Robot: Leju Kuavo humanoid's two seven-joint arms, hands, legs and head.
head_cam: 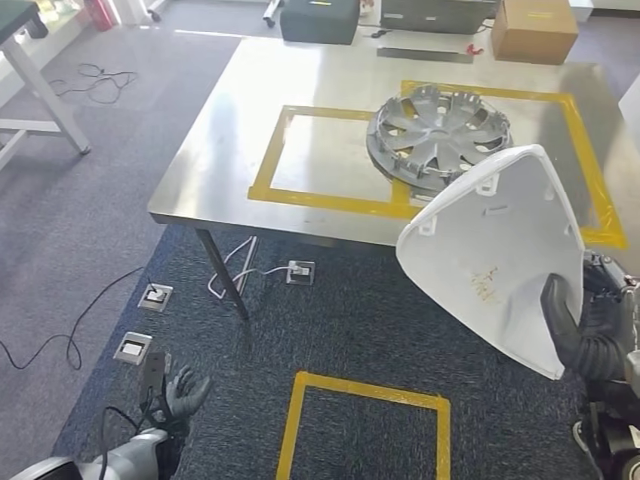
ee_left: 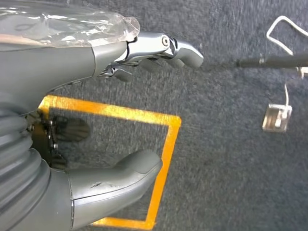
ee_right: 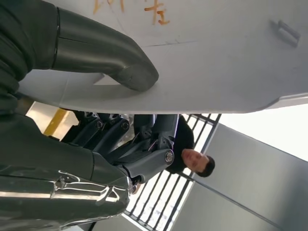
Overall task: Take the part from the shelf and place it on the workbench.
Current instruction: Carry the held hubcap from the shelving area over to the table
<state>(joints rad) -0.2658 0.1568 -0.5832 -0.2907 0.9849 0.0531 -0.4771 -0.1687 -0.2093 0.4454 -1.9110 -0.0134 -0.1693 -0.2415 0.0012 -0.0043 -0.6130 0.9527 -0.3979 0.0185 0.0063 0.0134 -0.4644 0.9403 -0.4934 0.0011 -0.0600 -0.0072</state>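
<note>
A white, roughly triangular plastic panel (head_cam: 494,255) with orange marks hangs in front of the workbench's near right edge. My right hand (head_cam: 585,330) grips its lower right edge, thumb on the face toward me. Up close in the right wrist view the thumb (ee_right: 109,50) presses the panel's white surface (ee_right: 218,53), with the fingers (ee_right: 145,144) curled behind it. The steel workbench (head_cam: 226,130) carries two yellow tape rectangles. My left hand (head_cam: 181,395) hangs low at the left over the carpet, fingers (ee_left: 163,48) and thumb (ee_left: 120,178) apart, holding nothing.
A grey wheel cover (head_cam: 438,135) lies on the bench across the two taped rectangles. A cardboard box (head_cam: 534,28) stands at the far right. A yellow tape square (head_cam: 366,430) marks the carpet. Cables and floor sockets (head_cam: 155,297) lie left of the bench leg. A person (ee_right: 192,149) stands nearby.
</note>
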